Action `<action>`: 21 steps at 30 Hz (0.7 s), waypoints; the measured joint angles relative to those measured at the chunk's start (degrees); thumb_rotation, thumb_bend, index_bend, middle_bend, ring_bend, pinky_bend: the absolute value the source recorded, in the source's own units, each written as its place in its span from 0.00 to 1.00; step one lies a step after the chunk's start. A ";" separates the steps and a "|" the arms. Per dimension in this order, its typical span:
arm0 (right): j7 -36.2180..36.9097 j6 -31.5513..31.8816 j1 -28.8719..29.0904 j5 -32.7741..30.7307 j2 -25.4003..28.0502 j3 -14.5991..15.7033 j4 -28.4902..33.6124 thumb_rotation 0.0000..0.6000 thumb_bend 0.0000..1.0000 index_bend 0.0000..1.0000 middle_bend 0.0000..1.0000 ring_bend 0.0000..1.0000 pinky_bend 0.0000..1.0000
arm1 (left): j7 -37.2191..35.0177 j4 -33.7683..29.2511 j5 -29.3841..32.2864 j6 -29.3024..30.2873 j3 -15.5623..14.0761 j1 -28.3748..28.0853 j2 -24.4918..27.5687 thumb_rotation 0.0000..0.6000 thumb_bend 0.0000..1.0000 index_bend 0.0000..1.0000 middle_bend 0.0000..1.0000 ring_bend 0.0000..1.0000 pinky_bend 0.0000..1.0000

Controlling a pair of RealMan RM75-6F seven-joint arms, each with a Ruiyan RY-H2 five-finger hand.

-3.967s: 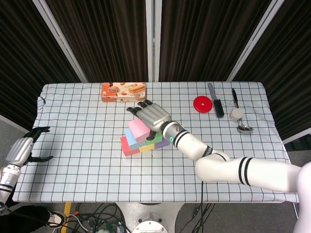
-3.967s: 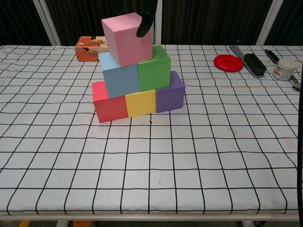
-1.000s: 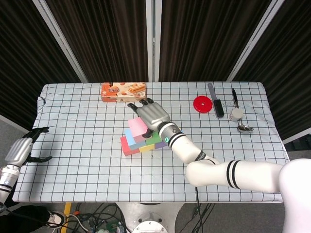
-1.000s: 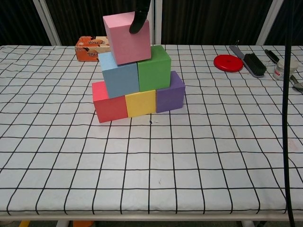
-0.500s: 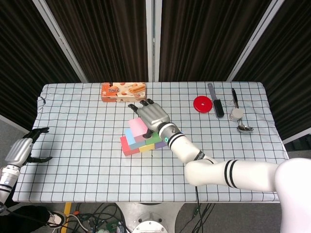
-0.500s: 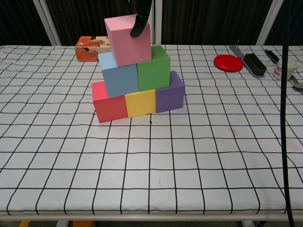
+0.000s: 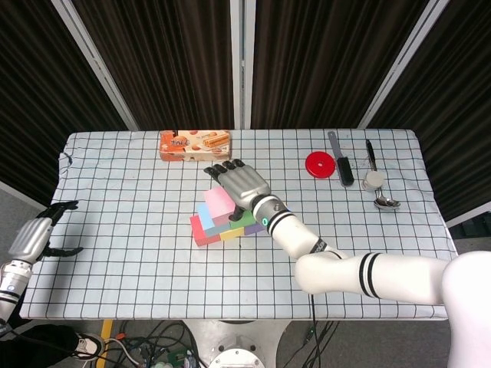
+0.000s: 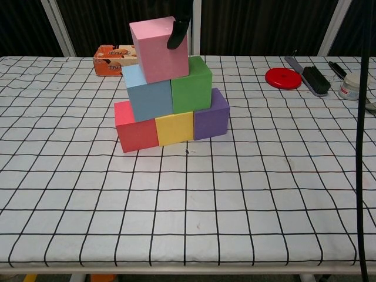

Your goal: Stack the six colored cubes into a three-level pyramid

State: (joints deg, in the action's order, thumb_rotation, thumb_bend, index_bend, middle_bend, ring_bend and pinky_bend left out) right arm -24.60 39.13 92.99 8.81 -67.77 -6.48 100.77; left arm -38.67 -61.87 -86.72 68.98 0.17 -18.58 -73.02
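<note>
A three-level stack stands mid-table. The red cube, yellow cube and purple cube form the bottom row. On them sit the blue cube and green cube. The pink cube is on top, slightly turned. My right hand reaches over its far side and is open around it, one fingertip pressing its right front edge. My left hand hangs off the table's left edge, fingers apart, holding nothing.
An orange snack box lies at the back, behind the stack. At the back right are a red lid, a black brush, a small jar and a spoon.
The pink cube has shifted and turned slightly on the blue and green cubes, with my right hand staying on it. The left hand has not moved.
</note>
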 measured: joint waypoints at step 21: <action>-2.91 39.54 -30.56 32.79 15.79 16.35 21.35 1.00 0.01 0.00 0.00 0.00 0.00 | 14.61 -3.77 3.52 7.27 3.58 2.65 0.70 1.00 0.01 0.13 0.17 0.06 0.19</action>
State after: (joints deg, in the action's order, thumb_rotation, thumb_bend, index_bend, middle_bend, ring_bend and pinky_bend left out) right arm -27.51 78.67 62.43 41.60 -51.98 9.87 122.12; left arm -24.06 -65.65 -83.20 76.25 3.75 -15.94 -72.32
